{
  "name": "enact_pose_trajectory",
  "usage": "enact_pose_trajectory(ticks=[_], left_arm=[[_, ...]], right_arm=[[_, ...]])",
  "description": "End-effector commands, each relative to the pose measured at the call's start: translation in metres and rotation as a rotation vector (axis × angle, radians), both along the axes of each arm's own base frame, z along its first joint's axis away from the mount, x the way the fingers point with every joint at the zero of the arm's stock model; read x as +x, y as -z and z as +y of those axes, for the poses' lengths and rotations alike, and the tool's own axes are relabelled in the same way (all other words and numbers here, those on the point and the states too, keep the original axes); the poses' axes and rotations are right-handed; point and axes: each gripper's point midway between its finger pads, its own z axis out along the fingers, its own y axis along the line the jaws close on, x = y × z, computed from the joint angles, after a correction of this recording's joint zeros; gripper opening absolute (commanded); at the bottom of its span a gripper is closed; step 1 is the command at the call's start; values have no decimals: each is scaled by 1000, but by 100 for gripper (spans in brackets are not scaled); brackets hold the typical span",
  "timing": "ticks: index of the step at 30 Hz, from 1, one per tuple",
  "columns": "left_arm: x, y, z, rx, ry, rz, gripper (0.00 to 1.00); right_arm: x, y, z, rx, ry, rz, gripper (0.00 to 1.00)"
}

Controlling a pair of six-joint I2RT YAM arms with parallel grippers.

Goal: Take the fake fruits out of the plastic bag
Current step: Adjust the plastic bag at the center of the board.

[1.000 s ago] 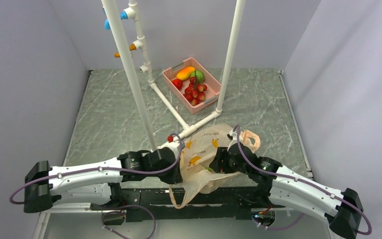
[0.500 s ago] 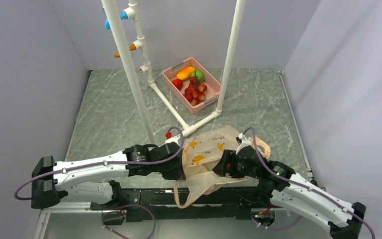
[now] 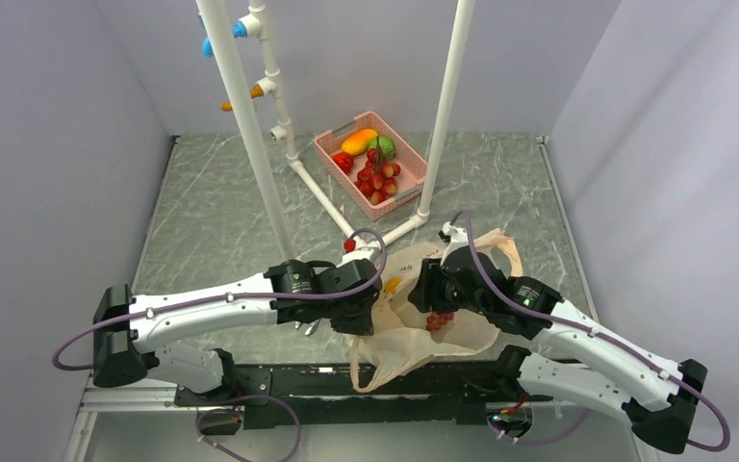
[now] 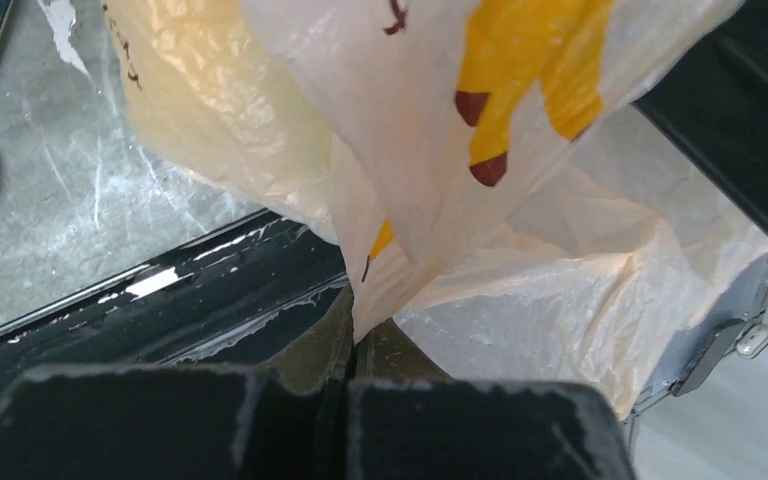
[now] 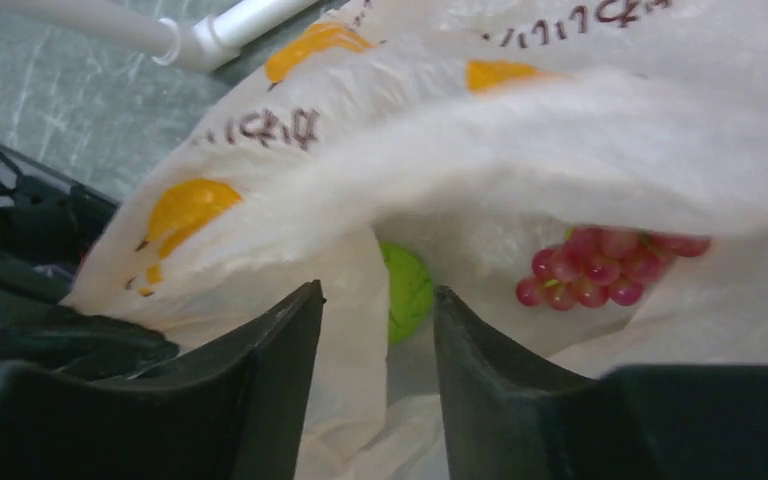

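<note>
Spread wider now, the plastic bag [image 3: 421, 339] sits pinched by left gripper [image 4: 348, 372], right gripper [image 5: 378, 290] parted; film may slip.

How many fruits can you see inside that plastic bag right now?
2: a bunch of red grapes on the right of the right wrist view, a green fruit to its left. Folds of the plastic bag may hide more.
</note>
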Motion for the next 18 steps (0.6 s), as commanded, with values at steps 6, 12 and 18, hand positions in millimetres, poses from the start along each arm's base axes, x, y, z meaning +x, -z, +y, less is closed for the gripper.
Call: enact_pose_trajectory(ticks=[6, 12, 18], left_arm=[[6, 3, -10, 2, 24, -53, 0], [1, 18, -1, 56, 77, -21, 0], [-2, 15, -10, 19, 86, -2, 0]], right_arm=[[2, 16, -31, -55, 90, -49, 43], [31, 39, -73, -232, 453, -23, 67], [58, 58, -60, -238, 422, -108, 79]])
